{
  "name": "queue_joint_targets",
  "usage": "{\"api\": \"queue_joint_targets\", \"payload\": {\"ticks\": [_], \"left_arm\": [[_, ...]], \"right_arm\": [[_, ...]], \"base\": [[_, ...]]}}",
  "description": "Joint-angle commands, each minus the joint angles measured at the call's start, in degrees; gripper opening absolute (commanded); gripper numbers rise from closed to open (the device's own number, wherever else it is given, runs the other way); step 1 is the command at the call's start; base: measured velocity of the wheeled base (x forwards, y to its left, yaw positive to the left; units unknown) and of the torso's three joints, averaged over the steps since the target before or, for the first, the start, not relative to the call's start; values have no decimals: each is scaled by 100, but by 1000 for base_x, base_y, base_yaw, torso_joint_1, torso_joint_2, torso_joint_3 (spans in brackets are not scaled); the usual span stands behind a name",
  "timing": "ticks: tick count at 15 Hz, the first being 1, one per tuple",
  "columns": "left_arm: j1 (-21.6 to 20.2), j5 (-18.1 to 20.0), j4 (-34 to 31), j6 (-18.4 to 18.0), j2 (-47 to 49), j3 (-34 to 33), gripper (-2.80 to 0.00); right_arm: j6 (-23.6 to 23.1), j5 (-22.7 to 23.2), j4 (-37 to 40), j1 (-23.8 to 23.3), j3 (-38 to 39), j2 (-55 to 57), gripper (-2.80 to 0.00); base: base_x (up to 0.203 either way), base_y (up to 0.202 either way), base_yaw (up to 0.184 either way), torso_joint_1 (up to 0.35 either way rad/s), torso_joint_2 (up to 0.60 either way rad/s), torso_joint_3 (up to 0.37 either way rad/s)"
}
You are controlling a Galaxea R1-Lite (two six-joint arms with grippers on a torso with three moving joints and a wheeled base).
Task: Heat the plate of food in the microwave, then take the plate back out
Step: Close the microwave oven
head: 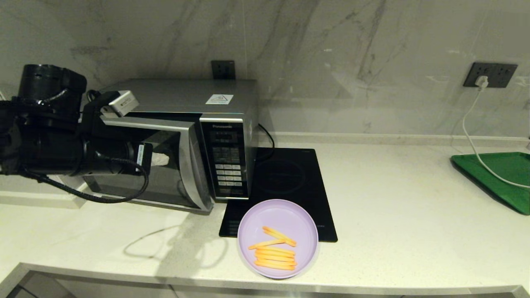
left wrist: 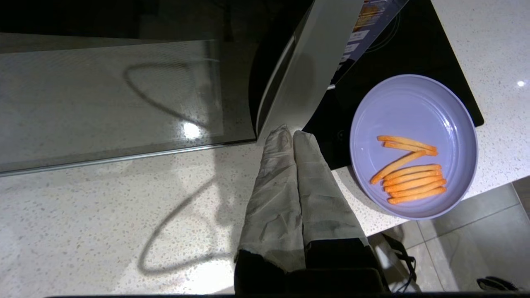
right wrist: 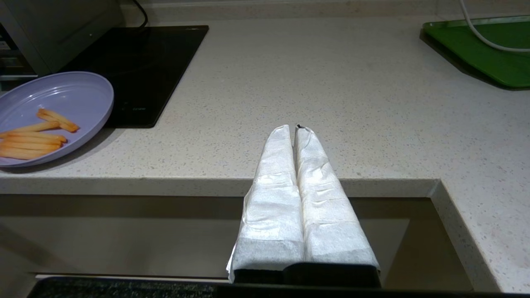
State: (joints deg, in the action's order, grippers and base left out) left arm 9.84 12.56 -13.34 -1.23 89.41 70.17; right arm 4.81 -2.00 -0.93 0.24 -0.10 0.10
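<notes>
Pale speckled stone countertop (head: pixel 393 215) carries: silver Panasonic microwave (head: pixel 186 140) at left, black induction hob (head: pixel 290 182) beside it, lilac plate of fries (head: pixel 277 238) overlapping hob's front edge, green tray (head: pixel 497 178) far right.

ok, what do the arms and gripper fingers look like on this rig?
Left arm: bulky matte-black housings, black braided cable looping beneath, small silver-white camera module on top. Left gripper and right gripper: two long tapered fingers each, wrapped in wrinkled pale grey-white fabric tape, on black bases.
</notes>
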Motion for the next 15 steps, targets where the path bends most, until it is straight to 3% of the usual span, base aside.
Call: {"api": "queue_joint_targets", "payload": {"ticks": [1, 5, 10, 15], "left_arm": [[43, 112, -20, 0, 112, -1, -280], [169, 168, -11, -17, 153, 14, -280], [161, 108, 592, -218, 566, 6, -280], [176, 107, 701, -254, 814, 179, -280]], "right_arm": [[3, -2, -4, 11, 1, -1, -280], [3, -2, -4, 2, 1, -1, -280], [3, -2, -4, 5, 1, -1, -280], [3, -2, -4, 6, 1, -1, -280]], "base": [[0, 0, 0, 0, 0, 0], [0, 0, 0, 0, 0, 0], [0, 0, 0, 0, 0, 0], [0, 0, 0, 0, 0, 0]]}}
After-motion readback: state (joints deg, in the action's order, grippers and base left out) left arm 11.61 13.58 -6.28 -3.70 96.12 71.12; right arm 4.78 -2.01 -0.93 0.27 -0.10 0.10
